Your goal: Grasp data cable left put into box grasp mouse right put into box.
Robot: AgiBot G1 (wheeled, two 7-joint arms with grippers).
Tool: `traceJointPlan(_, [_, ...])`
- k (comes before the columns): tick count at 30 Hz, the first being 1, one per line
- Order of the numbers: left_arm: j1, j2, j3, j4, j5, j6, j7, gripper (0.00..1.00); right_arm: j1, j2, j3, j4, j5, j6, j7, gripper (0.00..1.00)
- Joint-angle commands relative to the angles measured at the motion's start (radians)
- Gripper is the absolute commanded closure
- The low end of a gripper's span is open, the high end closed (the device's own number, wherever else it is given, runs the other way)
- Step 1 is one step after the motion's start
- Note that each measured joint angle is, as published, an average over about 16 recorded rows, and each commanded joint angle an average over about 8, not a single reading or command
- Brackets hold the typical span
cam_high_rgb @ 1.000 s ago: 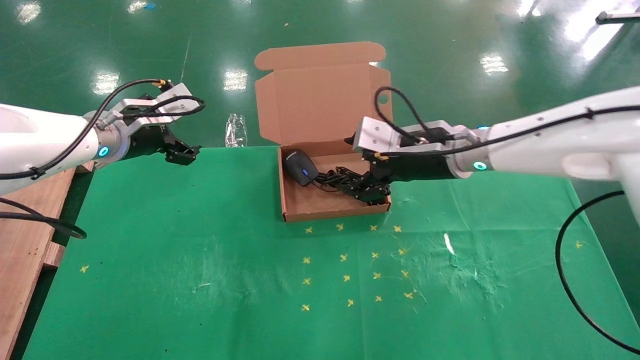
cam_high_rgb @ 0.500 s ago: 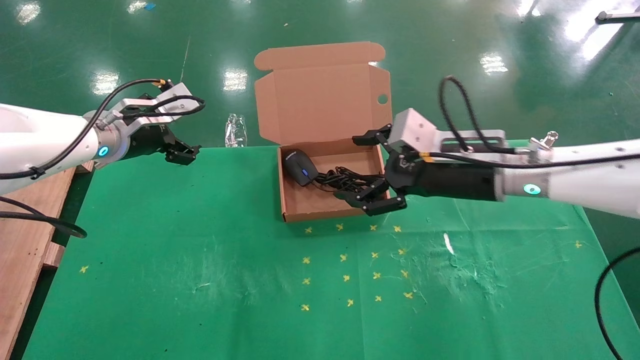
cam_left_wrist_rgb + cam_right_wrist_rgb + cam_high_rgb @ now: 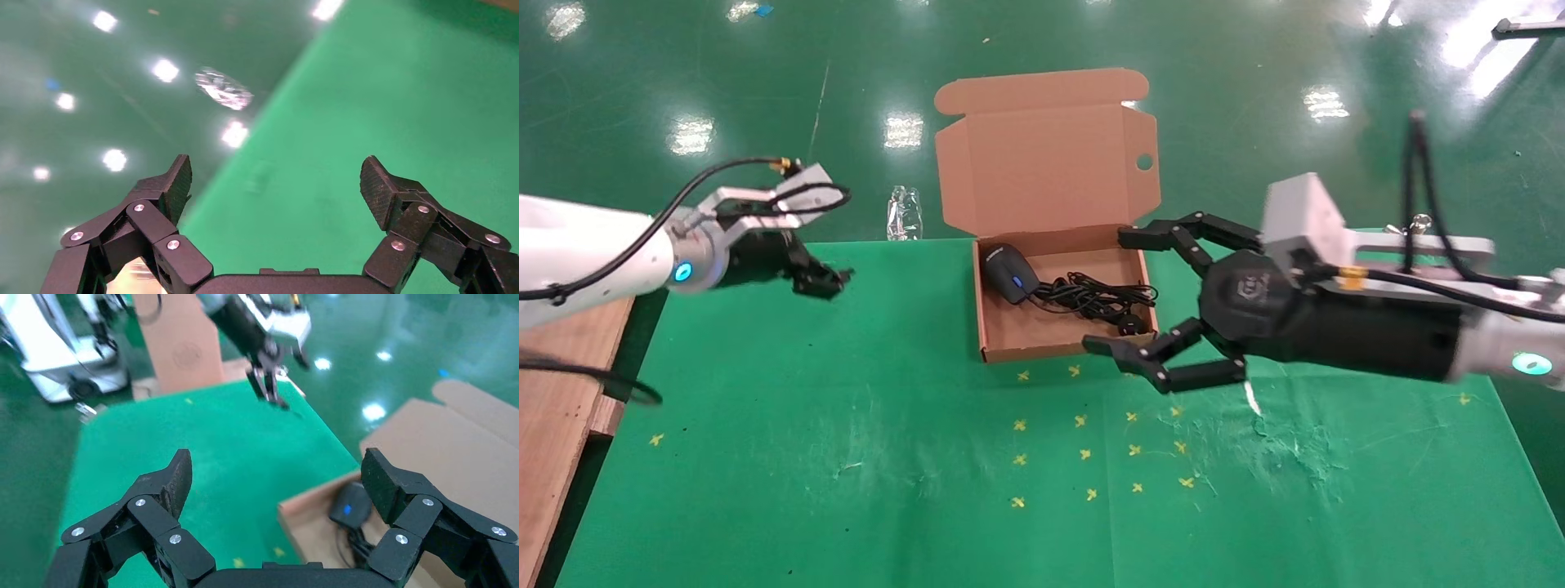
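Box (image 3: 1042, 171) first, as the biggest task thing we see: brown cardboard, sitting at the far middle of the green mat (image 3: 846, 457) with its hinged lid standing open behind it, a round hole near the lid's right edge. The mat covers our table (image 3: 568, 392), whose wooden edge shows at the left, and small yellow cross marks dot the mat in front of the box.

Next in size is our right arm, reaching in from the right. Our right gripper (image 3: 1124, 292) hangs just outside the box's right wall, above the mat, with its jaws spread wide and nothing between them; the wrist view confirms the empty gap and looks past the fingers (image 3: 168, 484) at the box's open tray. Our left arm is held over the mat's far left corner, well apart from the box. Our left gripper (image 3: 823, 273) also has its jaws spread with nothing in them, as its own wrist view shows.

Inside the box, the mouse (image 3: 1011, 273) lies at the left end of the tray, blue wheel up. A tangle of black cord, the data cable (image 3: 1103, 296), lies beside it across the middle and right of the tray. Smallest, a crumpled clear wrapper (image 3: 905, 212) lies on the floor beyond the mat.
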Motion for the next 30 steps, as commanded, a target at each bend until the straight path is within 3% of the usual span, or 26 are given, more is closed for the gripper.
traceJointPlan(1, [0.018, -0.01, -0.028, -0.006, -0.05, 0.023, 0.031, 0.0, -0.022, 0.025, 0.015, 0.031, 0.036, -0.015, 0.015, 0.0])
traceJointPlan(16, [0.16, -0.086, -0.247, -0.05, -0.441, 0.205, 0.271, 0.0, -0.178, 0.198, 0.117, 0.246, 0.283, -0.12, 0.121, 0.0])
traceJointPlan(30, [0.293, -0.158, -0.453, -0.092, -0.808, 0.376, 0.496, 0.0, -0.19, 0.212, 0.125, 0.262, 0.304, -0.129, 0.129, 0.0])
